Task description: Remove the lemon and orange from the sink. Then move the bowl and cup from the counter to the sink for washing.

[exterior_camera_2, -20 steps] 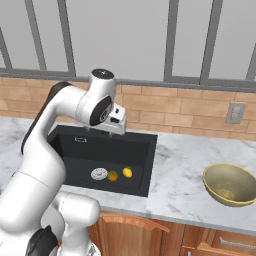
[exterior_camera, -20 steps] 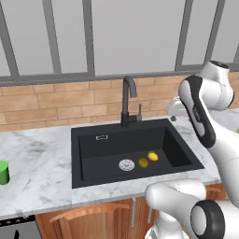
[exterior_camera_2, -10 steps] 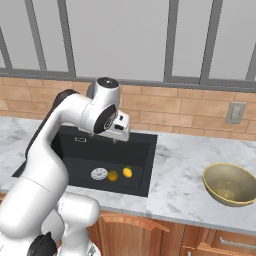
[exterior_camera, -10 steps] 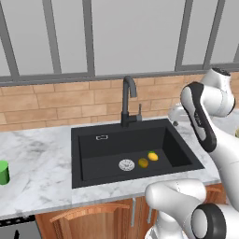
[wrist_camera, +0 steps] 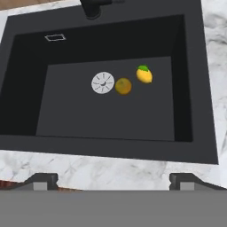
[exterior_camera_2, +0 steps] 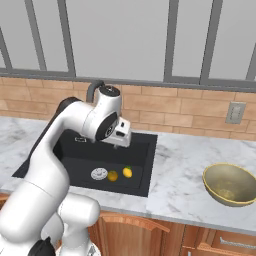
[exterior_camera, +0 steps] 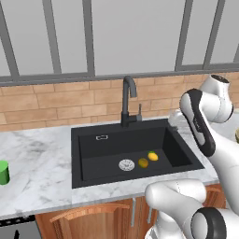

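Gripper [wrist_camera: 113, 179] jaws stand wide apart and hold nothing; in the hand view the two dark tips rise at the lower left and lower right of the frame, and the camera looks down into the sink [wrist_camera: 195, 80] from above. On the black floor of the basin, near the middle of this frame, the orange [wrist_camera: 123, 86] lies just beside the round silver drain [wrist_camera: 103, 83], and the lemon [wrist_camera: 144, 75] lies close to the orange, on its right and a little higher in the frame. In the right base view the hand hangs over the sink's back part, in the centre of the frame, well above both fruits. The bowl [exterior_camera_2: 231, 183] sits on the marble counter [exterior_camera_2: 175, 175] at the lower right of that view, far from the sink. The cup [exterior_camera: 3, 172] stands on the counter at the left edge of the left base view. I judge that nothing of the task is finished yet: both fruits are in the sink, and the bowl and the cup wait on the counter. Probably the first step is to go down for one fruit.
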